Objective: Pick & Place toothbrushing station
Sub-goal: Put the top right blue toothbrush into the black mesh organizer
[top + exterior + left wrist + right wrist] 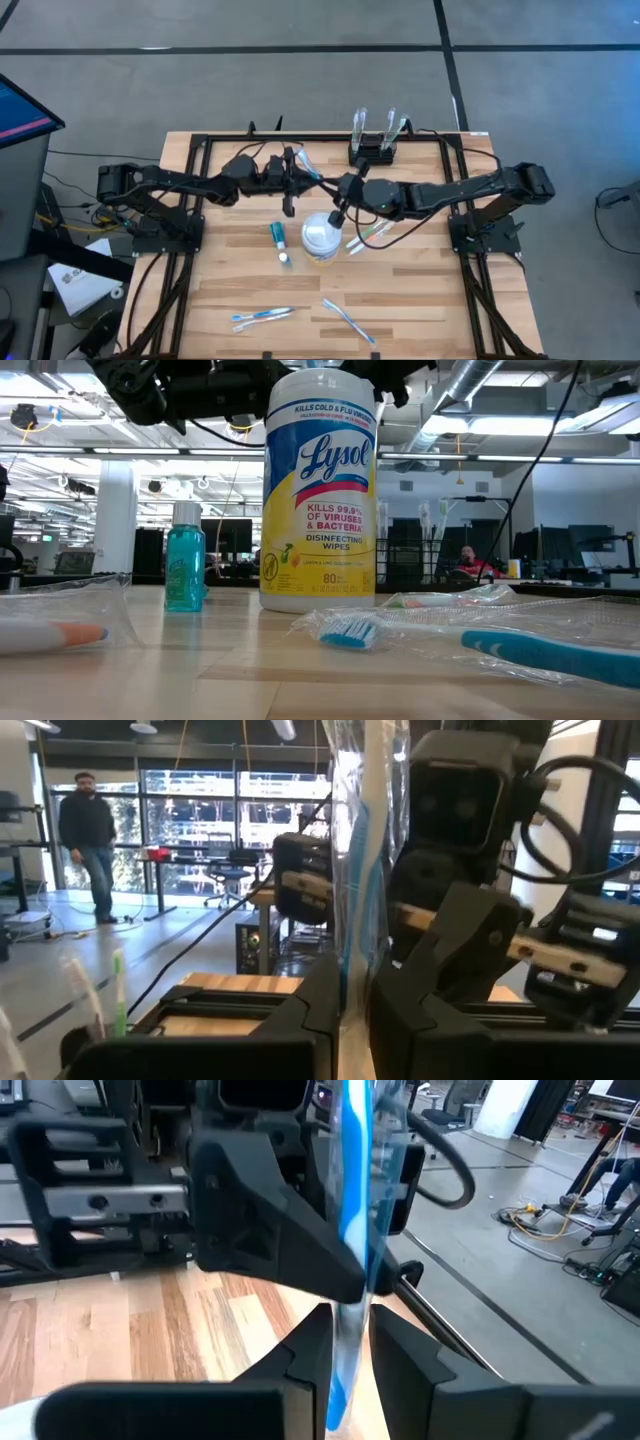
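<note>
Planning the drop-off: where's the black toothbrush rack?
In the high view the black rack sits at the table's far edge, right of centre, just beyond the right gripper.

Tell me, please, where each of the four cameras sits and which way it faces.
High: above the table, looking straight down; both arms show, meeting mid-table.
Low: at table-top height, facing level across at the wipes tub and teal bottle; arms along the top edge.
Left wrist: on the left arm, looking past the left pincer toward the right arm.
Right wrist: on the right arm, looking past the right pincer toward the left arm.
Shared: both wrist views show one wrapped toothbrush, gripped by both pincers.
</note>
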Action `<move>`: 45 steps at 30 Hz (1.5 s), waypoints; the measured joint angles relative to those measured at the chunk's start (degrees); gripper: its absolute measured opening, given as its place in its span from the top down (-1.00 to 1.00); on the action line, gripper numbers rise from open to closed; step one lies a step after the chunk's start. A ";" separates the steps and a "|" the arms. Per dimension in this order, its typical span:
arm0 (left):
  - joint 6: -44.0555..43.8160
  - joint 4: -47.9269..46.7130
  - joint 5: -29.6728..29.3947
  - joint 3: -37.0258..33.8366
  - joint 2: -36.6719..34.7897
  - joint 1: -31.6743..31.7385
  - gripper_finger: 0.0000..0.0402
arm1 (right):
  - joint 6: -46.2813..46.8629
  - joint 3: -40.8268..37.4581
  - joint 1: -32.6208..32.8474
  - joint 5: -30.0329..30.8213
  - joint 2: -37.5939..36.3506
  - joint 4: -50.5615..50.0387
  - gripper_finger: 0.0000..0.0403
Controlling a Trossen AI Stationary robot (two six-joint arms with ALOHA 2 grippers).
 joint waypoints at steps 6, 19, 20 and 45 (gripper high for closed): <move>0.01 -2.08 0.02 0.00 -0.02 0.44 0.92 | -0.24 -0.04 -0.02 -0.02 -0.74 0.48 0.70; 0.09 -4.04 0.50 0.00 -0.02 0.28 0.92 | -4.04 -0.02 -2.17 -8.76 -1.37 7.40 0.69; 0.49 -4.17 0.52 0.00 -0.04 0.28 0.92 | -4.04 -0.02 -2.46 -9.72 -1.37 7.85 0.69; 3.69 -5.51 0.52 0.00 -0.02 -0.10 0.92 | -2.51 0.00 -5.78 -15.04 -1.35 13.72 0.00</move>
